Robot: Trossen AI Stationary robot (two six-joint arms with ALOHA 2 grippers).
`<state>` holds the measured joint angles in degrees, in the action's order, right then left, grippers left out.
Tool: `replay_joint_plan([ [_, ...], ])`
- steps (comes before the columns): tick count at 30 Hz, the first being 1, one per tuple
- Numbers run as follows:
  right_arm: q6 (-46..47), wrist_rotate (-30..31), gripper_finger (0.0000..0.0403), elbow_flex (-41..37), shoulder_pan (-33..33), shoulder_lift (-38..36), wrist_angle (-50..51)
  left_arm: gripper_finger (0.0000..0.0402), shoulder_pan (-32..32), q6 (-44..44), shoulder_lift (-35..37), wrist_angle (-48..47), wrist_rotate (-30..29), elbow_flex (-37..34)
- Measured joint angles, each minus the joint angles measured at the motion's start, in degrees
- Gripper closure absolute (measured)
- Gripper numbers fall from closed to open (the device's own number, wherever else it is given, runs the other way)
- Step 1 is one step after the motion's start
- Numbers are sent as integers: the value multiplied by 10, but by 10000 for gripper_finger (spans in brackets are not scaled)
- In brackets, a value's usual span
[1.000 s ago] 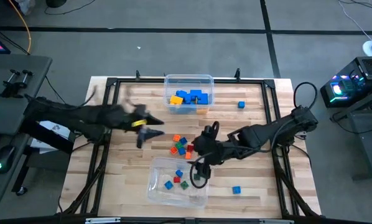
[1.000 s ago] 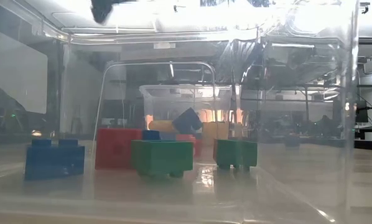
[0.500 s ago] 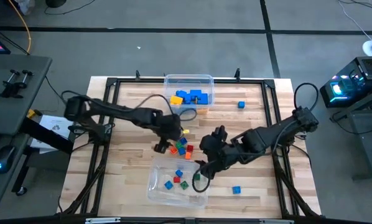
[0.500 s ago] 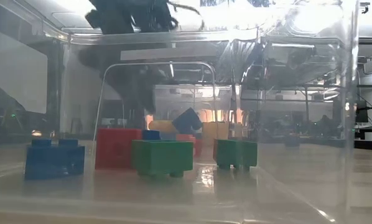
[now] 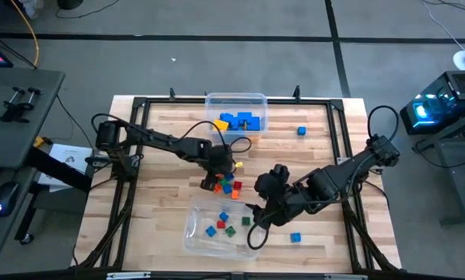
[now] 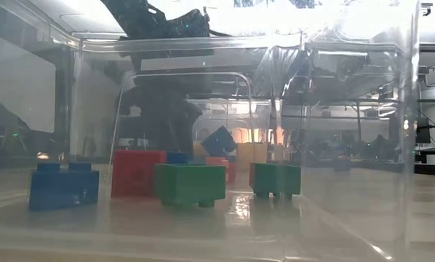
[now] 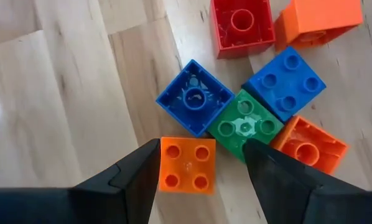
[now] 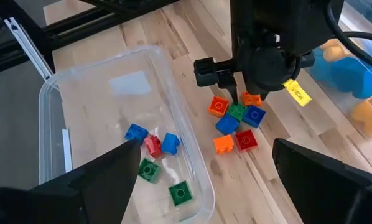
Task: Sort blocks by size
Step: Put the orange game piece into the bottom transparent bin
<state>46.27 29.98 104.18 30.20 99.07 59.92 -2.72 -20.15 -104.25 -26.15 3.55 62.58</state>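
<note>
Several small blocks (image 5: 226, 183) in red, orange, blue and green lie in a cluster on the table's middle. My left gripper (image 5: 215, 183) is open, low over the cluster. Its fingers stand on either side of a small orange brick (image 7: 187, 165), one finger (image 7: 142, 171) close beside it. My right gripper (image 5: 254, 216) is open and empty at the right end of the near clear bin (image 5: 192, 232). That bin holds small blue, red and green blocks (image 8: 153, 144). Larger blue and yellow blocks (image 5: 236, 122) lie in the far clear bin (image 5: 257, 99).
Two loose blue cubes lie on the table, one at the far right (image 5: 301, 131) and one near the front edge (image 5: 295, 237). A black frame (image 5: 139, 105) runs round the table. The low view looks through the near bin's wall at its blocks (image 6: 190, 183).
My left gripper has swung from the table's left side toward the middle and come down over the cluster of small blocks. My right arm has drawn back a little toward the table's right and near edge.
</note>
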Motion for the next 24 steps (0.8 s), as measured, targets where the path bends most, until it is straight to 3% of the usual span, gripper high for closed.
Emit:
replay_joint_plan([
  [15,1,2,43,0,2,0,3,181,-16,124,-16,-36,11,1],
  [24,-2,2,43,0,2,0,5,181,-26,122,-15,-100,31,1],
])
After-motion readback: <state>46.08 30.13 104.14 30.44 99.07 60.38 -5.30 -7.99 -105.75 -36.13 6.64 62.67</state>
